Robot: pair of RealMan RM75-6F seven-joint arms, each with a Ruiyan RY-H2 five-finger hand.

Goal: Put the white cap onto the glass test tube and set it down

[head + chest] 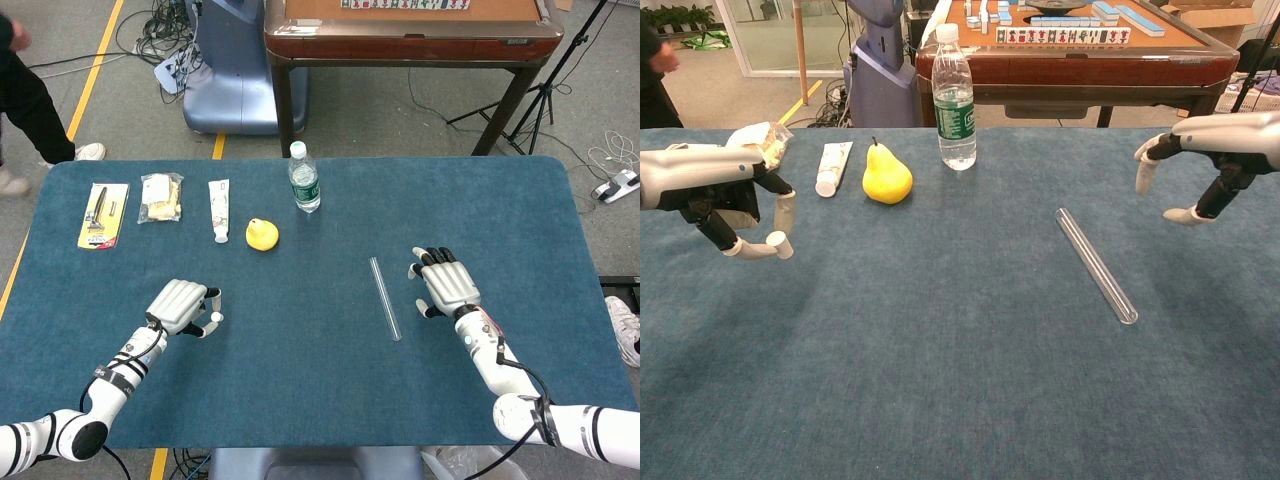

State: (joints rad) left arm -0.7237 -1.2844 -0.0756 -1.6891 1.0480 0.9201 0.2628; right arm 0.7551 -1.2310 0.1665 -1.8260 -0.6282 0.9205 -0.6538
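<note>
The glass test tube (384, 298) (1096, 263) lies flat on the blue table cover, right of centre, with nothing touching it. My left hand (180, 305) (715, 190) hovers over the left side of the table with its fingers curled. It pinches the small white cap (216, 317) (782, 244) between thumb and a finger. My right hand (446, 283) (1215, 150) hangs just to the right of the tube, fingers spread and holding nothing. A small gap separates it from the glass.
A water bottle (304, 180) (955, 100), a yellow pear (262, 234) (887, 175), a white paste tube (219, 210) and two packets (104, 213) line the far left of the table. A mahjong table (410, 30) stands behind. A person (25, 95) walks at far left.
</note>
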